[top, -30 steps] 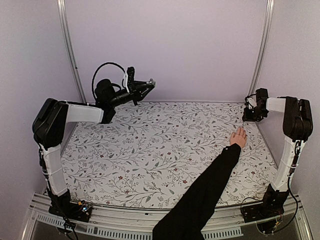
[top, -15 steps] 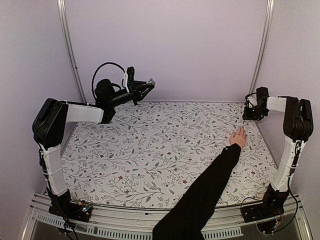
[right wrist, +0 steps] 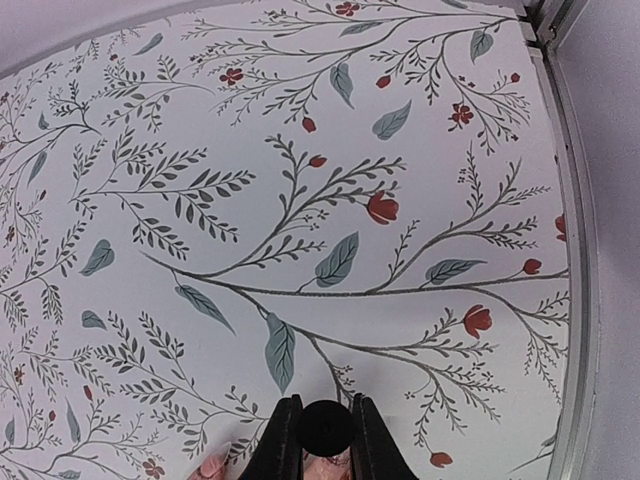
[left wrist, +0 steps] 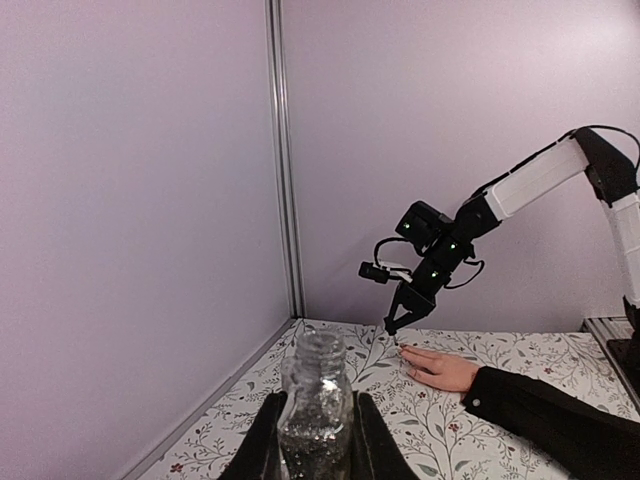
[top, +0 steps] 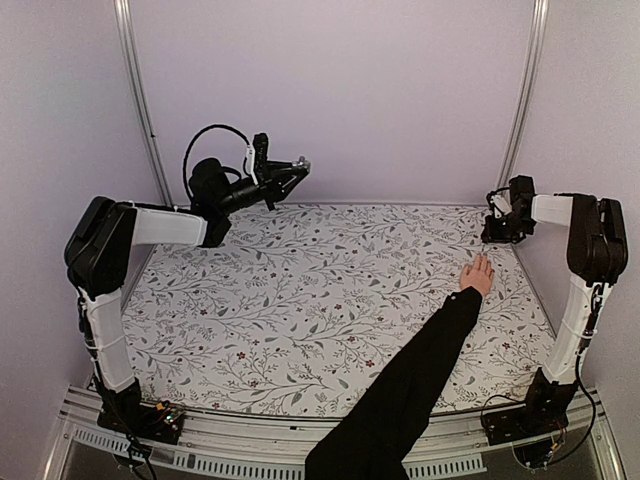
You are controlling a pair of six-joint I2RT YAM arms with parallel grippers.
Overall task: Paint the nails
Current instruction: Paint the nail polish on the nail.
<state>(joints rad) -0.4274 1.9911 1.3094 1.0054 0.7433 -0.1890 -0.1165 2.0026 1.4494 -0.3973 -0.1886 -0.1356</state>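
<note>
A bare hand (top: 477, 274) with a black sleeve (top: 415, 380) lies flat on the floral table at the right. Its nails are tiny; one pale fingertip nail (right wrist: 213, 466) shows in the right wrist view. My right gripper (top: 493, 234) (right wrist: 324, 403) points down just beyond the fingertips, shut on a round black cap (right wrist: 324, 430). In the left wrist view its thin brush tip (left wrist: 396, 341) hangs just above the fingertips (left wrist: 410, 353). My left gripper (top: 296, 166) (left wrist: 318, 402) is raised at the back left, shut on an open glass bottle (left wrist: 318, 385) of glittery polish.
The floral table cover (top: 300, 290) is bounded by lilac walls, with metal posts (top: 138, 90) in the back corners. The table's right edge rail (right wrist: 560, 200) runs close beside the right gripper. The sleeve crosses the near right part of the table.
My right gripper has edged slightly left, toward the fingertips. The hand, the left arm and the bottle have stayed where they were.
</note>
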